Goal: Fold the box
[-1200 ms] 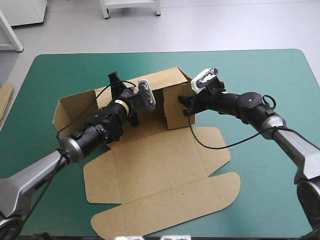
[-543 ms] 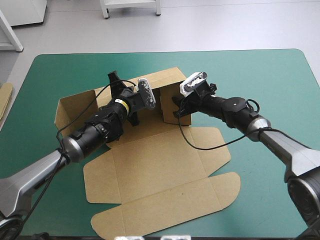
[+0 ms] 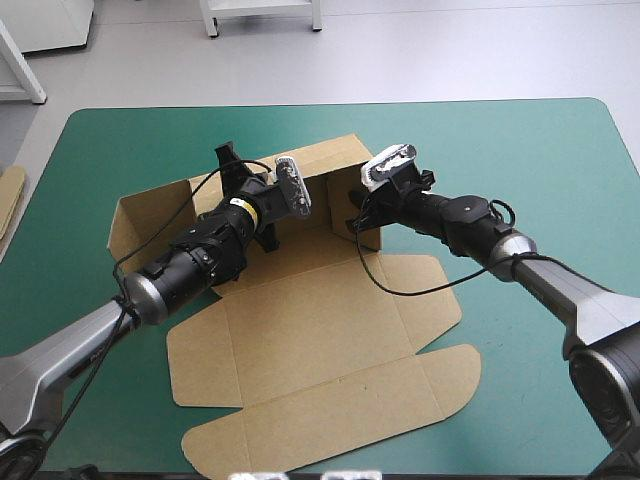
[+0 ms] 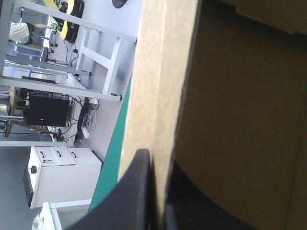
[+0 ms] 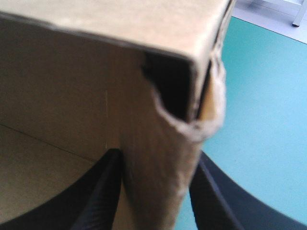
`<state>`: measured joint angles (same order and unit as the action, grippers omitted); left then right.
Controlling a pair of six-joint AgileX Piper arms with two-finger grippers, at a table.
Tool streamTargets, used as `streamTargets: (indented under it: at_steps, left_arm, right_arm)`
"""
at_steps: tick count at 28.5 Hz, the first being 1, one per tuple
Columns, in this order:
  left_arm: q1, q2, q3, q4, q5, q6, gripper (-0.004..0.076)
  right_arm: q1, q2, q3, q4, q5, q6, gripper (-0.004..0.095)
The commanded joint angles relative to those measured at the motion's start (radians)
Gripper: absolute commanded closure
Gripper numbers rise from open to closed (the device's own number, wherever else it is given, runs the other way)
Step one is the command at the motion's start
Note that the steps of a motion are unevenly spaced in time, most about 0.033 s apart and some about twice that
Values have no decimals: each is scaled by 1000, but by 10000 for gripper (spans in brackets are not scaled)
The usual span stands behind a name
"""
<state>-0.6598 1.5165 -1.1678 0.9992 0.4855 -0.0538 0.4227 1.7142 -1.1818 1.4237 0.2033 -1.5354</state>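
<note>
Box (image 3: 320, 330) sits mid-table on teal-green cover (image 3: 540, 150), lid flat twd near edge, back & side walls up. We see L gripper (image 4: 158, 163) clenched on back wall, board pinched btwn its black fingers. R gripper (image 5: 156, 165) grasps the raised R wall nr its corner, one finger inside, one outside.

A table with a teal-green cover (image 3: 520, 150) and rounded corners fills most of the high view, its far edge near the top, while a sliver of spare brown board (image 3: 9, 195) shows at the frame's middle left edge.
</note>
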Motion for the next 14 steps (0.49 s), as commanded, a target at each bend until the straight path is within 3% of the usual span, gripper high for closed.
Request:
streamTargets:
  at_steps: [1, 4, 7, 14]
  left_arm:
    - [-9, -33, -27, -30, -41, -48, 732]
    - [-9, -33, -27, -30, -32, -48, 732]
    - [-9, -33, -27, -30, -32, -48, 732]
    - [-9, -33, -27, -32, -32, -48, 732]
  right_arm:
    - [0, -45, -38, 28, -4, -8, 520]
    - [0, -45, -38, 28, -4, -8, 667]
    - [0, -45, -38, 28, 4, -20, 899]
    - [2, -45, -38, 28, 12, -23, 909]
